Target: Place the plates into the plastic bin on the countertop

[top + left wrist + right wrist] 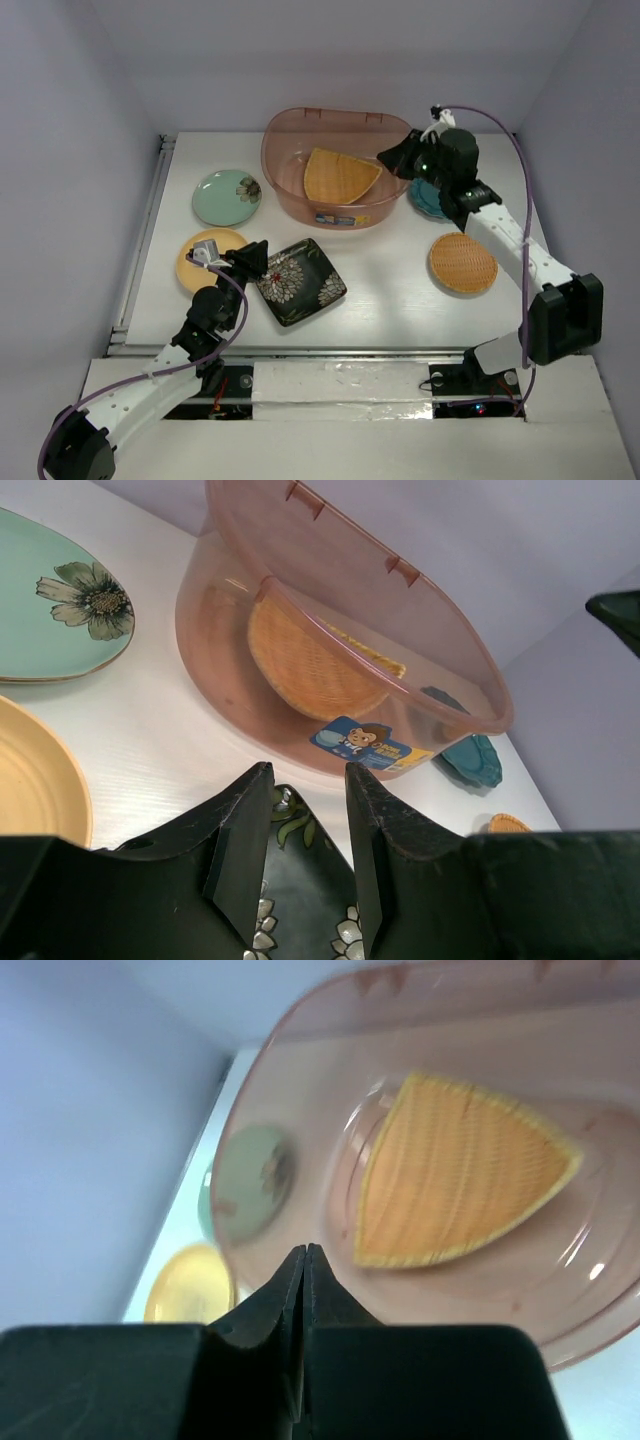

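The plastic bin (pixel 285 190) stands at the back centre with the woven triangular plate (pixel 340 177) lying inside it. My right gripper (pixel 392 158) is shut and empty above the bin's right rim, looking down on that plate (pixel 460 1170). My left gripper (pixel 255 260) is open, its fingers well above the table near the left corner of the black square floral plate (pixel 300 282), which shows between them (pixel 300 880). The mint green plate (pixel 228 197) and the yellow plate (pixel 205 262) lie at the left. The woven round plate (pixel 463 263) lies at the right. The teal scalloped plate (pixel 428 198) is partly hidden behind my right arm.
A metal rail (pixel 150 230) runs along the countertop's left edge. Pale walls close in the back and both sides. My right arm's purple cable (pixel 525 180) arcs over the right side of the countertop.
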